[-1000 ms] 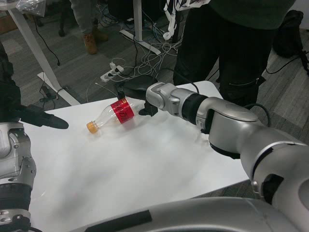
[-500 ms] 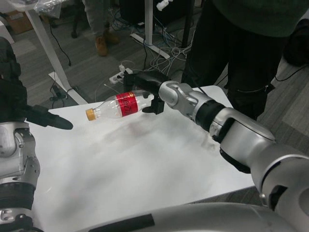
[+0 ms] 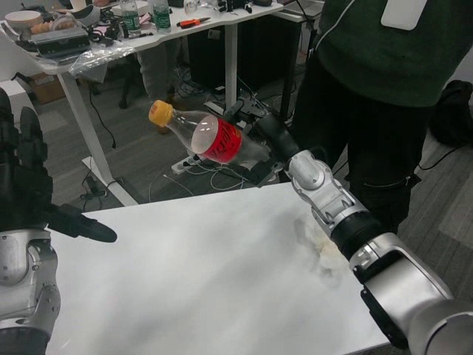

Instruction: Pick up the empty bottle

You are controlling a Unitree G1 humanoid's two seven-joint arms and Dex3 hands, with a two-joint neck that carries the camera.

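The left hand (image 3: 29,185) stood at the near left edge of the white table (image 3: 214,274), holding nothing, fingers spread, one pointing across the tabletop. Farther off, the empty bottle (image 3: 211,135) hung in the air above the table's far edge: clear plastic, red label, orange cap (image 3: 160,112) tilted up to the left. The right hand (image 3: 260,132) gripped its base end, the silver forearm stretched forward and upward. A person in green (image 3: 384,52) stood beyond.
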